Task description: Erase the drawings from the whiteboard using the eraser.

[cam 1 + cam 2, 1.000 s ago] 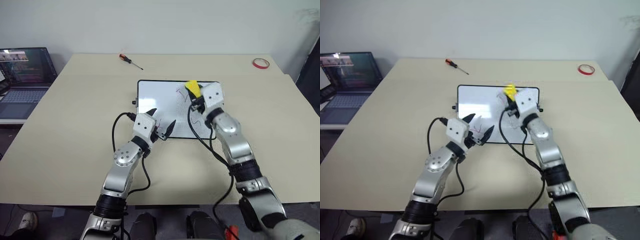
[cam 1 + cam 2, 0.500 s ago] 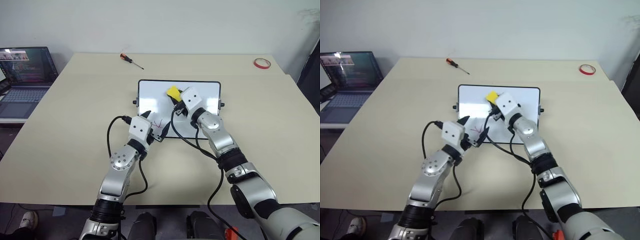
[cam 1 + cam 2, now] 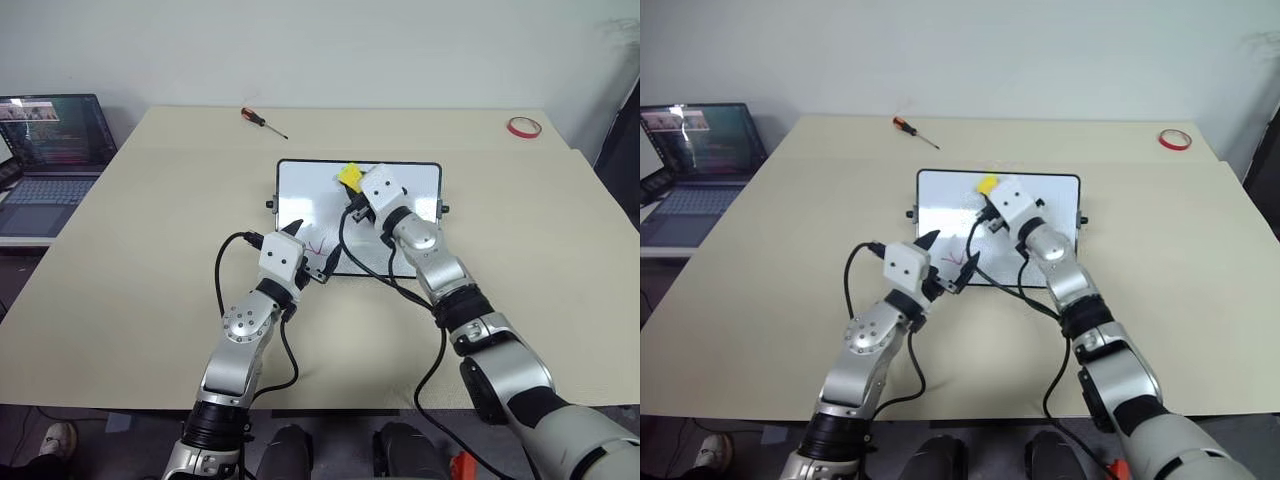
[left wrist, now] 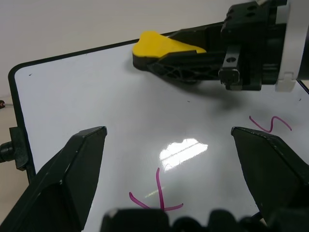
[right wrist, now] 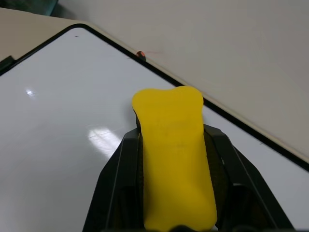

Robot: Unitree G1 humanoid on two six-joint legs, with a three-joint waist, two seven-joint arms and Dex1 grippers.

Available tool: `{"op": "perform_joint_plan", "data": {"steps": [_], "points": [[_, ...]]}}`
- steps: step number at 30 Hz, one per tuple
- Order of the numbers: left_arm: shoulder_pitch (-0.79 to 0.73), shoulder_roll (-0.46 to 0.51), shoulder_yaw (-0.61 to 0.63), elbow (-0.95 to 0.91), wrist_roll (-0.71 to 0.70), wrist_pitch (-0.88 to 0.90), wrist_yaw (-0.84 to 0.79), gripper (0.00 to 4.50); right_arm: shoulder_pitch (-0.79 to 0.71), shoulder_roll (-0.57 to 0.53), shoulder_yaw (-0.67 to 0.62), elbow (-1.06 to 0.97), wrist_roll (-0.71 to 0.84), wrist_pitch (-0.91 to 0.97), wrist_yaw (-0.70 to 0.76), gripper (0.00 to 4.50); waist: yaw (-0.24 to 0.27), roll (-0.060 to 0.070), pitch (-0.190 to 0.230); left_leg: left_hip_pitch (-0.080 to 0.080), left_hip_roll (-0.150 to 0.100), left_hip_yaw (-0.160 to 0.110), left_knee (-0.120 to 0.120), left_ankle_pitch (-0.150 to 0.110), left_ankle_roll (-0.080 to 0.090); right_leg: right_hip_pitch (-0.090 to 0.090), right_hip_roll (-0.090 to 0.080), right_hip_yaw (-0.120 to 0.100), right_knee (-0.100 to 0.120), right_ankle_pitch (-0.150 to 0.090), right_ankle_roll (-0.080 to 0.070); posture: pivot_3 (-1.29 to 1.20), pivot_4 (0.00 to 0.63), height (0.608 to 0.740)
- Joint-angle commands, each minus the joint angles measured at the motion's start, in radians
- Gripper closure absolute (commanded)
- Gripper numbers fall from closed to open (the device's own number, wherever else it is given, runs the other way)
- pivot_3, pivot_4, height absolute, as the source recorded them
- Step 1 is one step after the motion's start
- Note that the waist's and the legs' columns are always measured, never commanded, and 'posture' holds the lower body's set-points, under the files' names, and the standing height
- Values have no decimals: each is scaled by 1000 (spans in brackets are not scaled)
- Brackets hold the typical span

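Note:
The whiteboard (image 3: 300, 195) lies flat in the middle of the table, black-framed. My right gripper (image 3: 350, 186) is shut on the yellow eraser (image 3: 349, 176), which sits at the board's far edge near the middle, its dark underside down on or just over the surface. The eraser (image 5: 174, 140) lies between the black fingers (image 5: 118, 179). My left gripper (image 3: 306, 250) stands open over the board's near left part. Between its fingers (image 4: 72, 179) two of the red drawings show, an arrow-like mark (image 4: 157, 193) and a squiggle (image 4: 270, 123).
A laptop (image 3: 48, 150) stands open at the table's left edge. An orange-handled screwdriver (image 3: 262, 121) lies at the back and a red tape ring (image 3: 521, 126) at the back right. Black cables hang from both wrists, the right one's over the board's near edge.
My right gripper has swept the eraser leftward along the board's far part, from the right towards the middle. The left gripper has stayed where it was, open.

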Motion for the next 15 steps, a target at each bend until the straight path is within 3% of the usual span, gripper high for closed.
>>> {"op": "perform_joint_plan", "data": {"steps": [1, 7, 15], "points": [[-10, -1, -4, -38, 1, -8, -1, 0, -24, -18, -22, 9, -8, 2, -20, 3235, 0, 0, 0, 0, 0, 0, 0, 0, 0, 0, 0, 0, 0, 0, 0, 0, 150, 740], [-4, -4, -10, -45, 0, -4, -2, 0, 18, -27, 9, -43, -24, 69, 46, 3235, 1, 0, 0, 0, 0, 0, 0, 0, 0, 0, 0, 0, 0, 0, 0, 0, 150, 740], [-4, -5, -5, -47, -1, 0, 5, 0, 162, -89, 44, -262, -28, 331, 178, 3235, 7, 0, -1, 4, 0, 0, 0, 0, 0, 3, 0, 0, 1, 0, 0, 0, 150, 740]]}}
